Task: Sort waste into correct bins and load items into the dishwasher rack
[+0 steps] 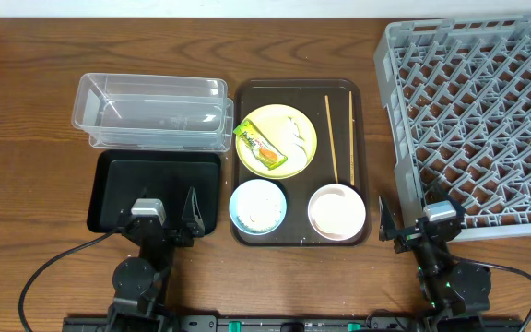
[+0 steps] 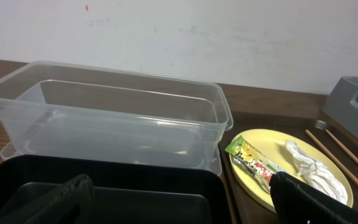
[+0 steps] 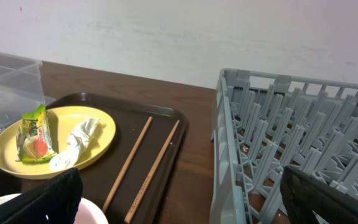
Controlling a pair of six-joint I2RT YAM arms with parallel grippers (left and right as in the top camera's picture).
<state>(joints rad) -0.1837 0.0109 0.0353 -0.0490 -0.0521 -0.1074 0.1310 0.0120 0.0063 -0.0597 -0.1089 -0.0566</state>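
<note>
A pale-yellow plate (image 1: 284, 124) on the brown serving tray holds the green-and-orange wrapper (image 1: 259, 148) and a crumpled white scrap (image 1: 296, 135); both also show in the left wrist view, wrapper (image 2: 253, 160) and scrap (image 2: 312, 169). Two chopsticks (image 1: 332, 138) lie right of the plate. A light-blue bowl (image 1: 258, 206) and a white bowl (image 1: 336, 211) sit at the tray's front. The clear tub (image 1: 150, 111) and black tray (image 1: 155, 184) are on the left, the grey rack (image 1: 477, 120) on the right. My left gripper (image 1: 166, 214) is open over the black tray. My right gripper (image 1: 411, 226) is open by the rack's front corner. No cup shows.
The dark brown serving tray (image 1: 362, 111) lies between the bins and the rack. The rack's near wall (image 3: 225, 155) stands close to the right of the tray edge. A bare strip of wooden table (image 1: 26, 138) lies left of the tub.
</note>
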